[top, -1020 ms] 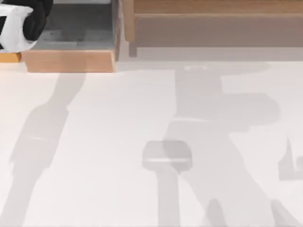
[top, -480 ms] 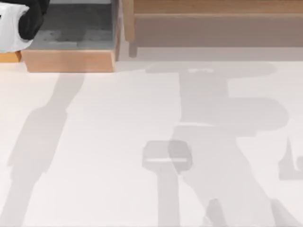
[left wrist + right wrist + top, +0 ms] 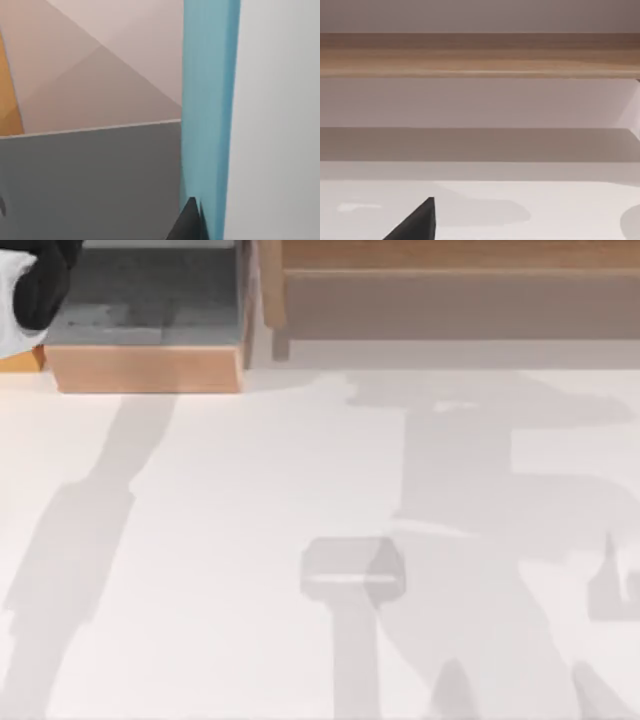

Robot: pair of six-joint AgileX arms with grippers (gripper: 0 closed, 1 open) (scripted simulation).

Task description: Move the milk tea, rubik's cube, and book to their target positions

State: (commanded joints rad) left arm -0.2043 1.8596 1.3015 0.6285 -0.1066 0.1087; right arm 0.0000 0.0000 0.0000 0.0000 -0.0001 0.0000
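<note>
L arm (image 3: 30, 290) at top-left corner over wooden tray (image 3: 145, 368).

A tall teal slab (image 3: 207, 100) (perhaps the book) stands beside a grey panel (image 3: 90, 180).

My left arm (image 3: 30, 290) sits at the far left corner, a black-and-white wrist section. A dark fingertip of the left pincer (image 3: 189, 222) shows close up, as does one of the right pincer (image 3: 417, 222).
</note>
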